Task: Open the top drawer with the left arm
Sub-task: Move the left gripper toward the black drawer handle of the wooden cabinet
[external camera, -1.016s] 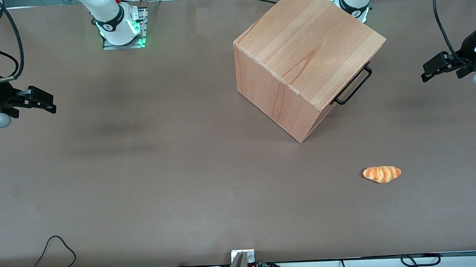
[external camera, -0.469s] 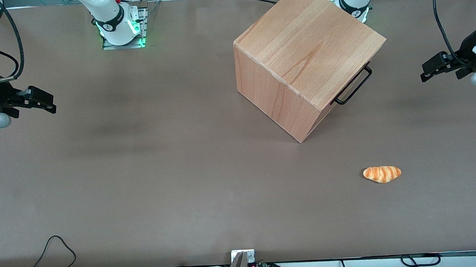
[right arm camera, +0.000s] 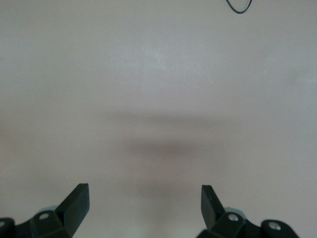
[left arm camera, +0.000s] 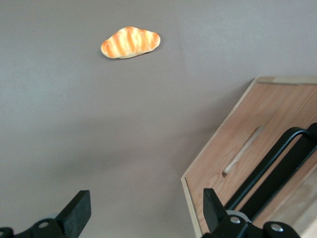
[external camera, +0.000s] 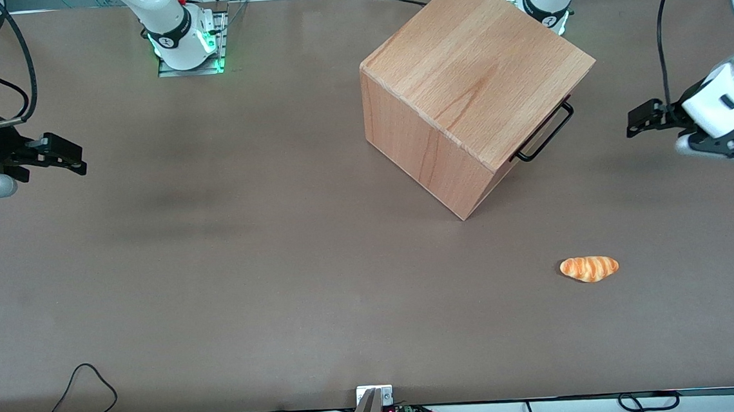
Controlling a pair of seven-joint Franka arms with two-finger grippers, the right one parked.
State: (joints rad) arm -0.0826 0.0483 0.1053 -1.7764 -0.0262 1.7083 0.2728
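Note:
The big beech cube cabinet (external camera: 474,75) stands on the brown table, turned at an angle. The top drawer's thin black bar handle (external camera: 546,133) juts from its front, which faces the working arm's end of the table; the drawer looks shut. The left arm's black gripper (external camera: 642,121) hangs above the table in front of the cabinet, a short way from the handle. In the left wrist view the gripper (left arm camera: 146,210) is open and empty, with the handle (left arm camera: 277,166) and the wooden cabinet front (left arm camera: 233,141) close beside one finger (left arm camera: 213,204).
A small orange bread roll (external camera: 589,268) lies on the table nearer to the front camera than the cabinet; it also shows in the left wrist view (left arm camera: 130,42). A white pedestal lit green (external camera: 187,41) stands at the table's back edge. Cables run along the front edge.
The left arm's gripper has moved toward the cabinet's handle, and its white wrist has swung further into view. The cabinet and the bread roll have not moved.

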